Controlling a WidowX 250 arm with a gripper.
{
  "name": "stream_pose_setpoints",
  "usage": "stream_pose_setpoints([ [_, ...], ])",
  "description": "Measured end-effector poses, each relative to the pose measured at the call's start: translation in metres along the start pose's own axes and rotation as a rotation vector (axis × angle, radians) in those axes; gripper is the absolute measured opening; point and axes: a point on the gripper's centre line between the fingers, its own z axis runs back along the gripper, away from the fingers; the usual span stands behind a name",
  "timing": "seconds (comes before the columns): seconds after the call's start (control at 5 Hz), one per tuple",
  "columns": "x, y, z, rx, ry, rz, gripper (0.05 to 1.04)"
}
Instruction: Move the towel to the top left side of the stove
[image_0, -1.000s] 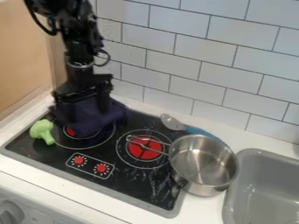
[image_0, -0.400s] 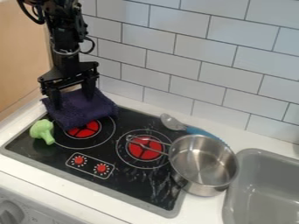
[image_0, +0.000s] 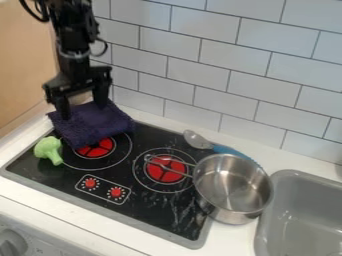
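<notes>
Covering stove (image_0: 160, 212) corner, towel (image_0: 97, 123) under gripper (image_0: 83, 112), 2 marked dials (image_0: 116, 192)

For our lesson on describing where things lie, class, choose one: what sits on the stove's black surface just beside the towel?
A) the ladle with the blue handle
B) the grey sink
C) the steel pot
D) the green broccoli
D: the green broccoli lies on the black stovetop, right by the purple towel.

No readable print; white marks (image_0: 125, 192) around red knobs (image_0: 116, 192) too small.
</notes>
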Motion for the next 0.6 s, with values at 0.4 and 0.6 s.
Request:
stream_pose_setpoints([
  [0.4, -0.014, 0.006, 0.046, -0.060, -0.073, -0.004, 0.999],
  [0.6, -0.027, 0.003, 0.071, -0.038, -0.167, 0.008, 0.999],
])
